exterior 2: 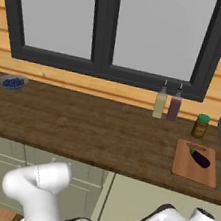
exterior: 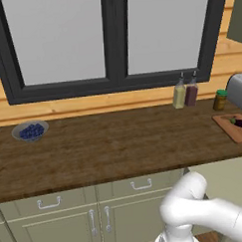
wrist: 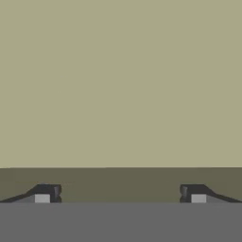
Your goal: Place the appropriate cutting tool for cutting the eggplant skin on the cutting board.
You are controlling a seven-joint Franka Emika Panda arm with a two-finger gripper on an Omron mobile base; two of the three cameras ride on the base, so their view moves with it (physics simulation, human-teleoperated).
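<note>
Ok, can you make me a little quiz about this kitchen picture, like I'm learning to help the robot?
1. True or false: the eggplant lies on the cutting board.
2. What is in the bowl at the far left of the counter? A) lemons B) blueberries C) eggs
3. Fill in: the two bottles stand in front of the ____.

Key:
1. True.
2. B, small blue berries.
3. Window.

Bonus fact: the gripper is open, with nothing between its fingers.
</note>
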